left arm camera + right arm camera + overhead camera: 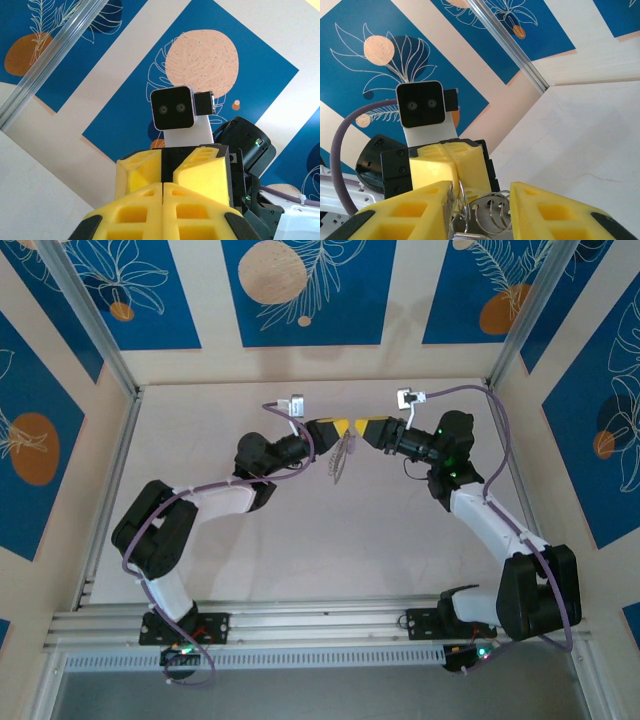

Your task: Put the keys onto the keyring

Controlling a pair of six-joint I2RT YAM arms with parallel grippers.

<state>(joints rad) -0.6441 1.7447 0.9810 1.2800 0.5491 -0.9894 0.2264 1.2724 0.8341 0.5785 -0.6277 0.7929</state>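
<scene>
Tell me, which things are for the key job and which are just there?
For the job: keyring, keys, left gripper, right gripper.
Just there: cables, rail, wall pictures.

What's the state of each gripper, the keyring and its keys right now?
left gripper: shut, fingers pressed together; anything pinched between them is hidden.
right gripper: part open around the keyring, whose coils fill the gap between its fingers.
keyring: held up where the two grippers meet.
silver keys: dangling below the grippers, bunched.
</scene>
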